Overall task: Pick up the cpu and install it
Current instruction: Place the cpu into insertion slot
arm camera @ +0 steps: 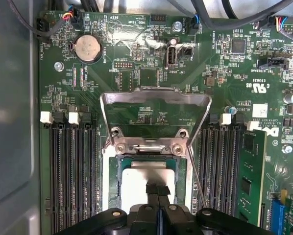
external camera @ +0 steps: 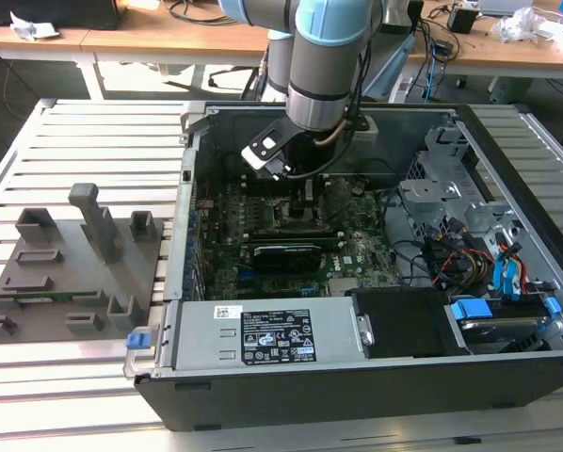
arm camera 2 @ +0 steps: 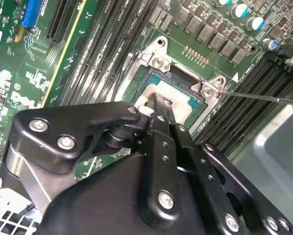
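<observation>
The cpu [arm camera: 139, 182], a flat square chip with a pale silvery top, lies flat inside the open motherboard socket [arm camera: 111, 174]. It also shows past the finger in the second wrist view, cpu [arm camera 2: 183, 100]. My gripper [arm camera: 158, 189] stands straight over it with its two black fingers pressed together, tips at the chip's top face near one edge. From the second wrist view the gripper [arm camera 2: 161, 103] tip meets the chip's surface. In the exterior view the gripper [external camera: 305, 202] reaches down into the computer case [external camera: 291, 395] at the board's middle.
The socket's metal load plate [arm camera: 156, 105] is flipped up, and its thin lever [arm camera: 195, 176] stands off beside the socket. Memory slots [arm camera: 70, 171] flank both sides. A grey fixture block [external camera: 65, 264] lies on the slatted table at the exterior view's left. Cables and drive cages [external camera: 470, 235] fill the case's right.
</observation>
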Available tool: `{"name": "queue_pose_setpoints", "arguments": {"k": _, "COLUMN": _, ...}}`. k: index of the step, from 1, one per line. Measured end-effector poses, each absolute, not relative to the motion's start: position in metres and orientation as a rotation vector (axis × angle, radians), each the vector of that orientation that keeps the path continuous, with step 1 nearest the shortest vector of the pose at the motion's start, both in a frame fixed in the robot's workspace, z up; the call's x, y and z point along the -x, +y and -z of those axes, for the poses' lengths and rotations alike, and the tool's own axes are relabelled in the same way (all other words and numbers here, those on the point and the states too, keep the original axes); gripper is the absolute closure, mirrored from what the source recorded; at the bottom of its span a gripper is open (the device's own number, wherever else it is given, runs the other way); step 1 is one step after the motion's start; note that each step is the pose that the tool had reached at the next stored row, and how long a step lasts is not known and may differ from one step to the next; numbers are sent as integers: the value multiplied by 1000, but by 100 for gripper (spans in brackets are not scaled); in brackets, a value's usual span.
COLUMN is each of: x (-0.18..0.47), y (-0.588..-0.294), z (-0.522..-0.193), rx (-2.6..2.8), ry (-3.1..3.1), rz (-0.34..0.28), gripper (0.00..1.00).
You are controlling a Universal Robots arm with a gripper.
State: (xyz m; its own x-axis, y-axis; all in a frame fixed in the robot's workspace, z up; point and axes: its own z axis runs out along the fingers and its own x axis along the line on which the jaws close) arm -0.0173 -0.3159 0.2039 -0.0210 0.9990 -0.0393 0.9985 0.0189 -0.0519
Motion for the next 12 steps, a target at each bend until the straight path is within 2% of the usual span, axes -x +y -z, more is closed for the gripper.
{"name": "queue_pose_setpoints", "arguments": {"k": 6, "x": 8, "y": -315, "z": -205, "rx": 2188, "ry": -2238, "rz": -99, "gripper": 89}}
{"name": "queue_pose_setpoints", "arguments": {"k": 12, "x": 7, "y": -316, "z": -221, "rx": 2189, "ry": -2238, "rz": -102, "gripper": 89}}
